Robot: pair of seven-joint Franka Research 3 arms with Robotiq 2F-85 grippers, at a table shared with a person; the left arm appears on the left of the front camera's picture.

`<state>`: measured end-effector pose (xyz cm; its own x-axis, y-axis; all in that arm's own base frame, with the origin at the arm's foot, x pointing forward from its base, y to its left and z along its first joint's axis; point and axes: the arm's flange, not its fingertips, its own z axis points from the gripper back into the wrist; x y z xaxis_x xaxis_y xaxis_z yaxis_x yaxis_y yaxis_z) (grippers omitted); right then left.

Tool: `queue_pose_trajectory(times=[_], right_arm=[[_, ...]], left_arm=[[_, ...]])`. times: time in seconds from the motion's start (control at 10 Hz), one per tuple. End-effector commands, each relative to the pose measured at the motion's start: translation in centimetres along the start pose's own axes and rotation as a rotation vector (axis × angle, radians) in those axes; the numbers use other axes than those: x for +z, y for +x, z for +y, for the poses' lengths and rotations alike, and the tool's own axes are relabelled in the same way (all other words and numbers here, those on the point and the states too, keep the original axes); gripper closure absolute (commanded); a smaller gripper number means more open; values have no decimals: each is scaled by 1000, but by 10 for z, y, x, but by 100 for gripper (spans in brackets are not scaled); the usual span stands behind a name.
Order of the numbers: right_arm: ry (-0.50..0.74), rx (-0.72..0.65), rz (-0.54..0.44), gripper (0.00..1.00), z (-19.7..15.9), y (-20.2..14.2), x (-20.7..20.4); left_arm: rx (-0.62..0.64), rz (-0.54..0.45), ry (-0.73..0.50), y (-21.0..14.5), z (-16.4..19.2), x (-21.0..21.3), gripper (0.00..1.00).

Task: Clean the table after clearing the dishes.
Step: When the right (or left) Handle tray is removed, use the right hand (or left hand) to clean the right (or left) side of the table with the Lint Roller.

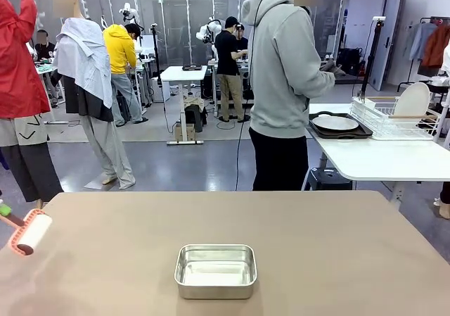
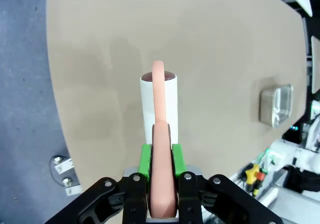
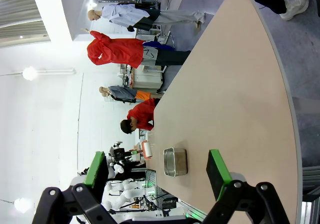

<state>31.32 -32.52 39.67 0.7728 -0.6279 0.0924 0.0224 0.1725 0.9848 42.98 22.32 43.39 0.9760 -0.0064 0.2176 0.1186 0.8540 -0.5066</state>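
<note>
The brown table [image 1: 316,245] carries no dishes. A white plate [image 1: 335,122] lies on a dark tray [image 1: 360,133] on the white side table, and another white plate [image 1: 413,99] stands in the wire rack. A person in a grey hoodie [image 1: 281,70] stands beside that table. My left gripper [image 2: 161,156] is shut on the pink handle of a white roller [image 2: 159,102]. The roller [image 1: 31,231] is held up near the table's left edge. My right gripper [image 3: 157,170] hangs open over the table [image 3: 230,84], holding nothing.
A rectangular steel pan [image 1: 215,271] sits near the front middle of the brown table, also in the left wrist view as the steel pan [image 2: 276,105] and in the right wrist view as the steel pan [image 3: 175,161]. The white table with the wire rack [image 1: 394,119] stands at the back right.
</note>
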Motion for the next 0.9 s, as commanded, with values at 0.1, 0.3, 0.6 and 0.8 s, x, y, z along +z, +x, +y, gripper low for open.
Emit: queue_pose_trajectory(times=[0.1,0.3,0.6,0.8], right_arm=[[-9,9,11,0,3,-4,2],[-9,9,11,0,3,-4,2],[-9,9,11,0,3,-4,2],[-9,9,11,0,3,-4,2]], left_arm=[[-63,-45,57,-32,-53,63,80],[-66,-24,42,-16,-37,50,80],[-66,-24,42,-16,-37,50,80],[-66,-24,42,-16,-37,50,80]])
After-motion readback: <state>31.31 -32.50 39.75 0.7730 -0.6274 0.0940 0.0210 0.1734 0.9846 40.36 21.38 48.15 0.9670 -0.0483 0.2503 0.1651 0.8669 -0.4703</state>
